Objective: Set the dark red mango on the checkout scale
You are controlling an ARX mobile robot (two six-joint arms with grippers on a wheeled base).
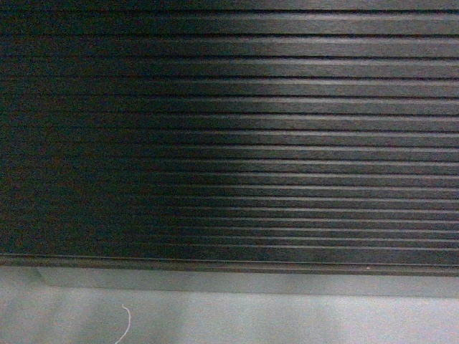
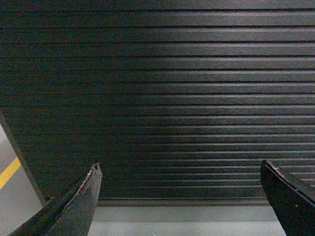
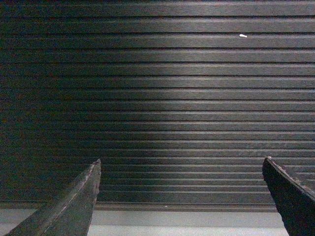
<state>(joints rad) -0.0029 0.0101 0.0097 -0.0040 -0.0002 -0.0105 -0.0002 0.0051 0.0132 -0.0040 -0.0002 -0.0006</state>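
The dark red mango is showing in none of the views, and neither is the scale; both are presumably lying above, on the worktop, out of sight.

Head view: the checkout (image 1: 229, 129) is filling nearly everything, its dark ribbed front facing the robot close up, with the grey plinth (image 1: 237, 281) running along its foot and pale floor (image 1: 287, 319) near the camera. Neither arm is appearing here.

Left wrist view: the left gripper (image 2: 179, 189) is pointing at the slats with its jaws standing wide apart and holding nothing. A yellow floor line (image 2: 10, 172) is showing at the far left.

Right wrist view: the right gripper (image 3: 181, 184) is likewise gaping wide and empty, facing the same ribbed front; a small white speck (image 3: 243, 35) is sitting on an upper slat.

To do this step well, I judge the arms should be rising clear of the counter front before reaching, so the cameras are finding the fruit first.
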